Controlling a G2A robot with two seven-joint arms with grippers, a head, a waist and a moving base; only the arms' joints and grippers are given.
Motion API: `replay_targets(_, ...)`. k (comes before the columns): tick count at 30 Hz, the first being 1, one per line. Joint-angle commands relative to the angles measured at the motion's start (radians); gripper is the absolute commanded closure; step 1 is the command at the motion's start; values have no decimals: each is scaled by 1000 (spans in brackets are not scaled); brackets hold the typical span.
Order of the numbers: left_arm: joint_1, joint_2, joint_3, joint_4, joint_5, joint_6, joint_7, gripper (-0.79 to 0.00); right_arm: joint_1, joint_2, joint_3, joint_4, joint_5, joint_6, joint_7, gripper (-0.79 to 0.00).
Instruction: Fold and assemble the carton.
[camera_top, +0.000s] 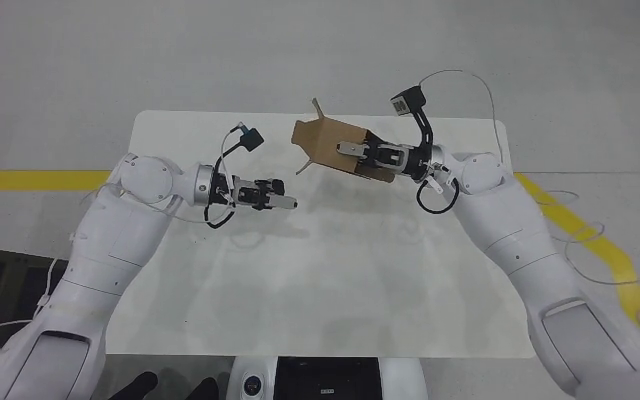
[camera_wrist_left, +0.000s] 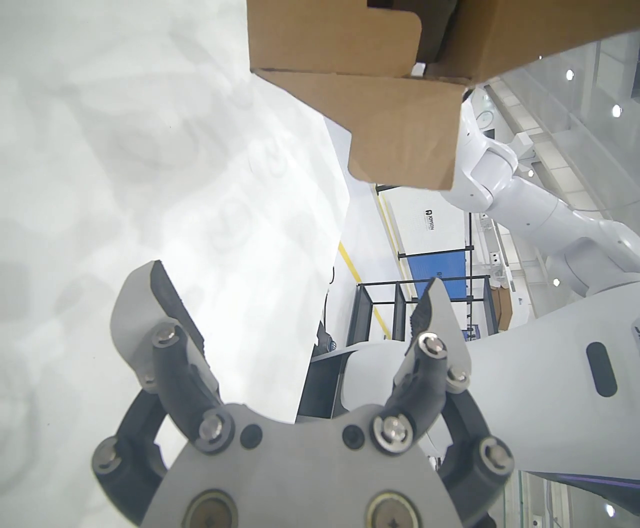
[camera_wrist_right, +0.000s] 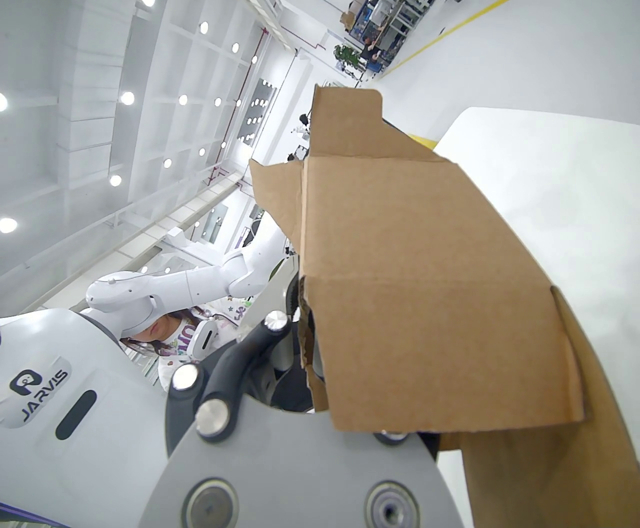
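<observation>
**White table, carton aloft on the right, left jaws wide and waiting**

White tabletop under both arms, bright factory hall behind. The carton is up off the surface at the far side of the table, on the right arm's side. The right gripper has it. One finger lies along the outside of a brown panel. As far as the right wrist view lets me judge, the other sits inside with the wall pinched between them, but cardboard hides most of that inner finger, so call it likely, not certain. The box is half-formed: a tube with loose flaps splayed at its free end.

Now the geometry that matters. The carton's long axis runs out from the right gripper toward the left arm's side, open flapped end leading. The left gripper hangs above the table, jaws spread wide, nothing between them, pointing across at that end. From its wrist view the flaps sit ahead of the fingertips, apart, no contact. So the left arm is the free one, and it faces the loose end. My read: the next fold falls to it, pressing a flap inward while the right holds firm.
</observation>
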Motion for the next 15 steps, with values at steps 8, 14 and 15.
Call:
replay_targets(8, -31, -7, 5, 42, 20, 15, 61, -785, -2, -20, -15, -5, 4, 19, 28, 0)
replay_targets(14, -42, -5, -7, 67, 13, 11, 58, -785, 6, -29, -18, -2, 17, 39, 77, 0)
replay_targets(15, -43, -5, -7, 69, 12, 10, 58, -785, 8, -31, -20, -4, 17, 46, 84, 0)
